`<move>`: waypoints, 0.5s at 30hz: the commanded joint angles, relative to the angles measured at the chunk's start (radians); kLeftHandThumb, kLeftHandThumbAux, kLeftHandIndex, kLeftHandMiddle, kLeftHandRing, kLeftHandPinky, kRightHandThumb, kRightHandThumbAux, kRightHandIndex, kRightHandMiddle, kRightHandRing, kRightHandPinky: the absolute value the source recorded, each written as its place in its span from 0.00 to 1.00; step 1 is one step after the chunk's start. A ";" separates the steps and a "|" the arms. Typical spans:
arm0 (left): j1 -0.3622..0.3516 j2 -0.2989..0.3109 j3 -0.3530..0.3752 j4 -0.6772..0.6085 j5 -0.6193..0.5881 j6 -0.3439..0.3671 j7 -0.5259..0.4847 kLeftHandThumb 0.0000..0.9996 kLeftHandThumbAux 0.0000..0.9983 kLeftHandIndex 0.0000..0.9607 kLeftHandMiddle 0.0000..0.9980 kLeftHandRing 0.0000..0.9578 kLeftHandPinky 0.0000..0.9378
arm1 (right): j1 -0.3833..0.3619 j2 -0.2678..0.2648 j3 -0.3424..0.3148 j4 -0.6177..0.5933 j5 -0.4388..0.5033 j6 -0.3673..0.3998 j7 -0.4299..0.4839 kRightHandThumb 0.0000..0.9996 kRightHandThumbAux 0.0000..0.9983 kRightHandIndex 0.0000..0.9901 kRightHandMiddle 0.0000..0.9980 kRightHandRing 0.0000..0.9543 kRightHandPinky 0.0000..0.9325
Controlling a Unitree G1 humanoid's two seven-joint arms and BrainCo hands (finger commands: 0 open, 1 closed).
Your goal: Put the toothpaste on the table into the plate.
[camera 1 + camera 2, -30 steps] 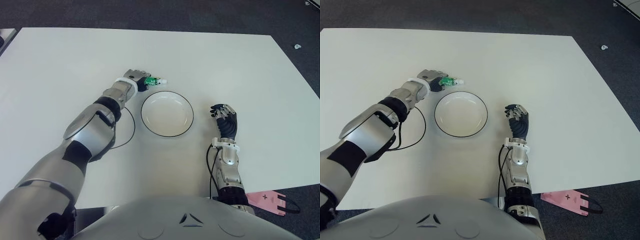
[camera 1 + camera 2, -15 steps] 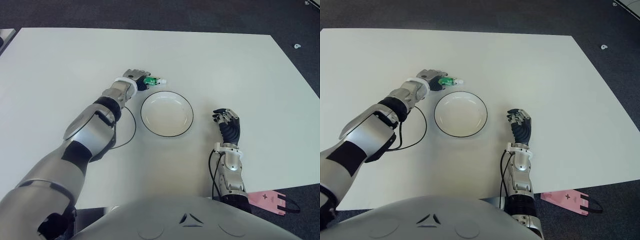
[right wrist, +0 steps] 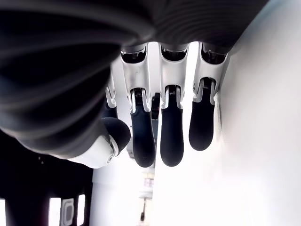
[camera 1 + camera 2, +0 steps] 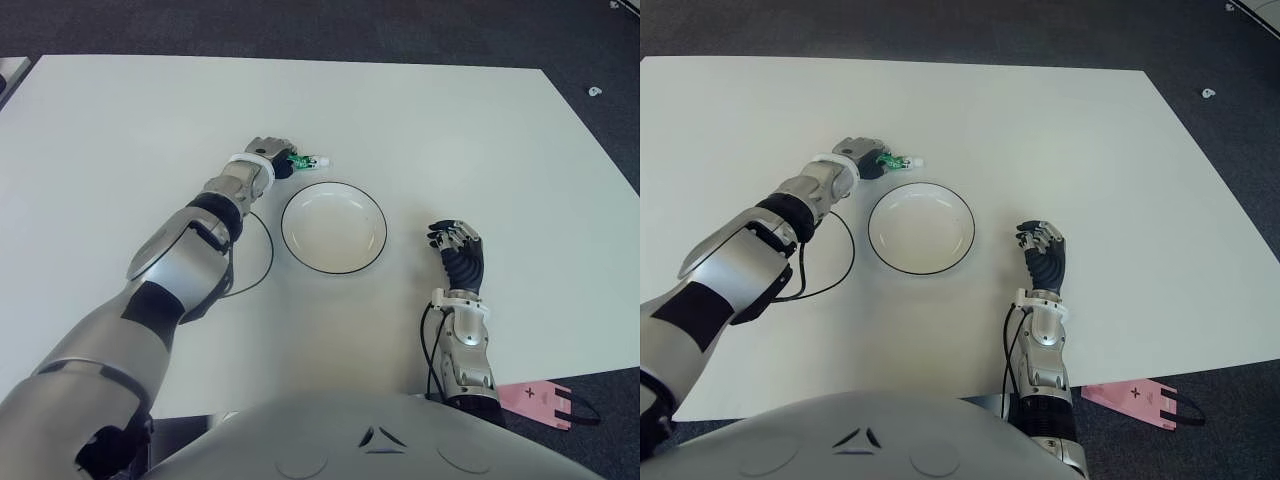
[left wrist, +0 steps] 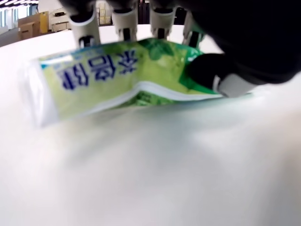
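1. Since a second ago our right hand [image 4: 457, 252] has drawn back toward the body, and now shows to the right of the plate [image 4: 334, 227], fingers loosely curled and holding nothing; the left hand [image 4: 270, 156] has barely shifted

2. The grasp looks made: in the left wrist view our fingers [image 5: 126, 14] press along the far side of the toothpaste [image 5: 122, 77] and the thumb closes on its near side, creasing the tube

3. The tube seems to sit on or barely off the tabletop [image 4: 450, 130], just beyond the plate's far-left rim; the plate is empty

4. Left to do, we judge: lift, carry over the rim, release

5. Our left arm reaches forward, extended, wrist beside the plate
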 commanded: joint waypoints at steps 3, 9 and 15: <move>0.163 -0.007 -0.011 0.084 0.003 0.053 -0.100 0.87 0.65 0.43 0.48 0.59 0.61 | 0.048 0.005 -0.004 0.025 0.006 0.063 0.013 0.71 0.73 0.43 0.48 0.50 0.51; 0.167 -0.007 -0.003 0.082 -0.002 0.056 -0.088 0.94 0.65 0.41 0.47 0.54 0.61 | 0.050 0.005 -0.004 0.020 0.005 0.066 0.014 0.71 0.73 0.43 0.48 0.49 0.50; 0.167 -0.006 -0.003 0.082 -0.003 0.055 -0.087 0.94 0.65 0.41 0.46 0.54 0.61 | 0.050 0.007 -0.002 0.017 0.003 0.069 0.013 0.71 0.73 0.43 0.48 0.49 0.50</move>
